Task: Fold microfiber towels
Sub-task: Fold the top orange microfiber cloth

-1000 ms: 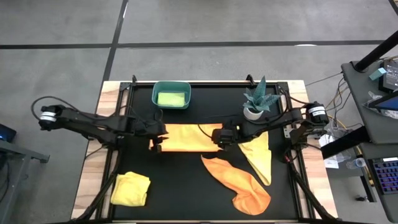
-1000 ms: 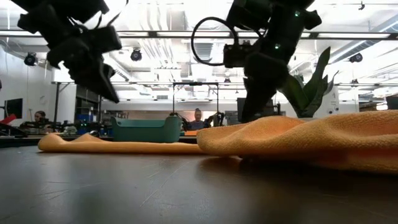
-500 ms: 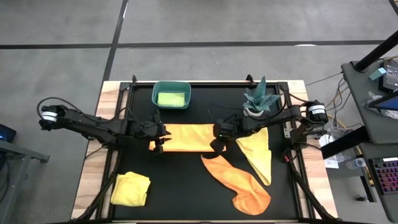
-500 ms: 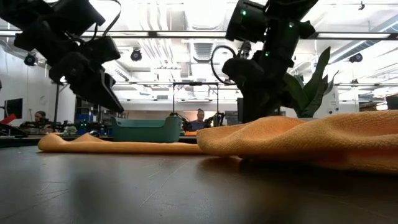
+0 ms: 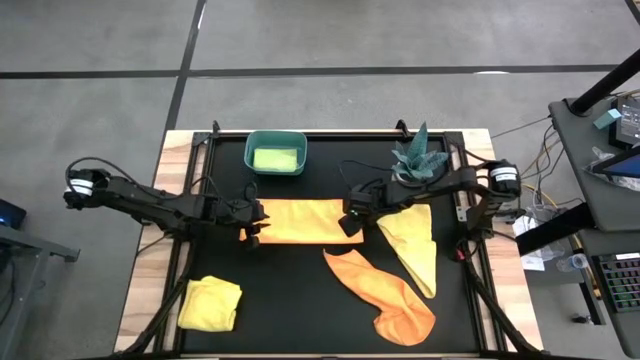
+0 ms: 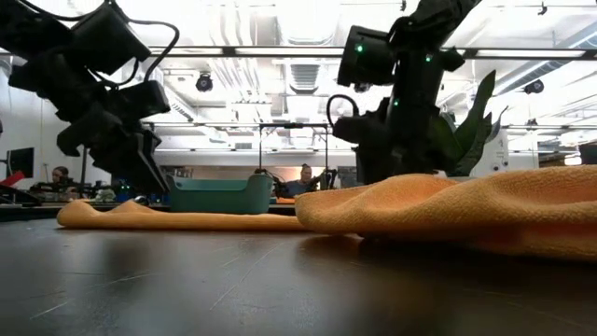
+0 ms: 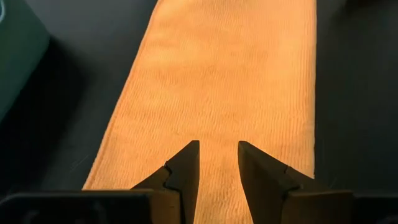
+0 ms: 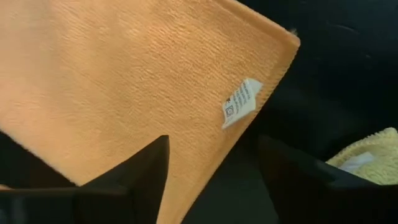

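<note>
An orange towel [image 5: 298, 221], folded into a long strip, lies flat on the black mat between my two grippers. My left gripper [image 7: 218, 149] hangs open just over the strip's left end [image 5: 256, 222], slanting down, with nothing between its fingers. My right gripper [image 8: 214, 165] stands wide open over the strip's right end, one finger over the cloth and one over the mat, astride the corner with the white label [image 8: 241, 102]. In the low view the strip [image 6: 177, 220] lies low behind a nearer orange towel [image 6: 466, 210], which hides my right fingertips. My right gripper comes down steeply at the strip's labelled corner [image 8: 267, 59]. Whether its fingers touch the cloth I cannot tell, since the wrist view looks along them and the nearer orange towel hides them in the low view.
A crumpled orange towel [image 5: 385, 292] and a yellow towel [image 5: 412, 245] lie at the near right. A folded yellow towel [image 5: 210, 303] sits at the near left. A teal bin [image 5: 275, 138] holding a lime green cloth and a potted plant [image 5: 413, 160] stand at the far edge.
My left gripper has sunk toward the strip's left end. My right gripper has shifted a little toward the table's left along the strip's right end and has rolled about its own axis. The strip itself has stayed flat.
</note>
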